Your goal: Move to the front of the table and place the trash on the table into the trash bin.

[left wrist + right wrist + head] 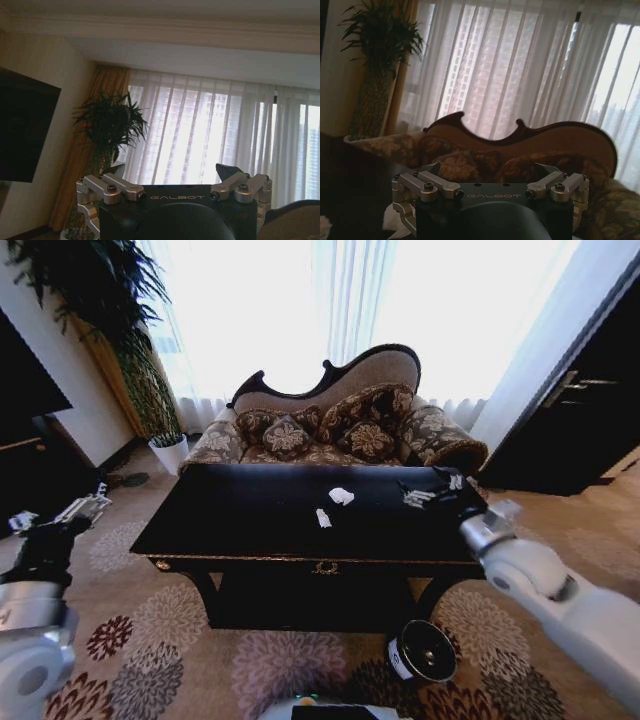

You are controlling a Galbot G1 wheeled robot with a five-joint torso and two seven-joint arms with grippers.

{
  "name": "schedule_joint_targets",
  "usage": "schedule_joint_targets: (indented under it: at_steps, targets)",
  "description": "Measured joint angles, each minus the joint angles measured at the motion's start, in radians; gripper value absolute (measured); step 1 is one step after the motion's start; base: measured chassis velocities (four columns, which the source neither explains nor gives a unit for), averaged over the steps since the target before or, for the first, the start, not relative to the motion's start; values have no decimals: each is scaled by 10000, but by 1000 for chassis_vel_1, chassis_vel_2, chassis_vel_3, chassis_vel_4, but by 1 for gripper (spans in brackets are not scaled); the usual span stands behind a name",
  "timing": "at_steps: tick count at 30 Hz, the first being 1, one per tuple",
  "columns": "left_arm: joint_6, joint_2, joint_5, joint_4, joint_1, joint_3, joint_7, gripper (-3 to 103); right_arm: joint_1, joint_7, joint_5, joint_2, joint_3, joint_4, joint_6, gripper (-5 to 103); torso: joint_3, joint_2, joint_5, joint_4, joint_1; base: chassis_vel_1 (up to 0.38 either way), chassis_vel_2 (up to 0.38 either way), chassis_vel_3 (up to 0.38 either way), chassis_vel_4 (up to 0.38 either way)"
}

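The glossy black table (230,525) stands right in front of me. A crumpled white paper wad (341,496) and a small white scrap (323,518) lie near its middle. The round dark trash bin (423,652) sits on the carpet by the table's front right leg. My right gripper (435,488) hovers over the table's right end, right of the wad, open with nothing in it. In the right wrist view the open gripper (489,170) faces the sofa, and a white piece of paper (390,221) shows on the table below it. My left gripper (55,512) is held up left of the table, open (172,172).
A patterned sofa (330,425) stands just behind the table. A tall plant in a white pot (170,452) is at the back left, and a dark door (585,410) is at the right. Flowered carpet (150,640) lies open in front of and left of the table.
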Motion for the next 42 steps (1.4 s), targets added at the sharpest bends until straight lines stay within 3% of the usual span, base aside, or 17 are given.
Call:
schedule_joint_targets:
  at_steps: [5, 6, 10, 15, 20, 22, 25, 30, 42]
  targets:
    - [15, 143, -37, 87, 97, -326, -9, 100, 3233, -82, 347, 169, -3415, -878, -295, 100, 0, 1, -1, 0, 0, 0, 0, 0, 0]
    - [15, 143, -37, 87, 97, -326, -9, 100, 3233, -82, 347, 169, -3415, -878, -295, 100, 0, 1, -1, 0, 0, 0, 0, 0, 0]
    - [16, 143, 17, 244, 96, -354, -9, 100, 5273, 58, 1059, 425, -5741, -1529, -759, 100, 0, 0, 1, -1, 0, 0, 0, 0, 0]
    - [4, 330, -64, 377, 52, -507, -9, 100, 7081, 72, 1428, 732, -7424, -1982, -1519, 100, -1, 0, -2, -2, -1, 0, 0, 0, 0]
    - [-6, 441, -216, 461, 17, -668, -10, 100, 8044, 78, 1480, 1040, -8438, -2340, -1869, 100, -1, 0, 1, -1, 0, 0, 0, 0, 0]
    - [-20, 514, -331, 542, 12, -782, -9, 100, 8596, 57, 1648, 1287, -8995, -2542, -2344, 100, -1, 0, -1, 1, 0, 0, 0, 0, 0]
    - [-41, 622, -466, 644, -14, -899, -10, 100, 9162, 17, 2479, 1445, -9734, -2701, -2954, 100, -1, 0, -2, -3, -1, 0, 0, 0, 0]
    - [-43, 744, -571, 753, -72, -966, -14, 100, 9909, 209, 3071, 1768, -10605, -3146, -3162, 100, -1, 0, -1, -2, -2, 0, 0, 0, 0]
    - [-45, 937, -608, 1029, -220, -963, -23, 100, 10667, 273, 2713, 2731, -11445, -4182, -3085, 100, -1, 0, 1, 0, -1, 0, 0, 0, 0]
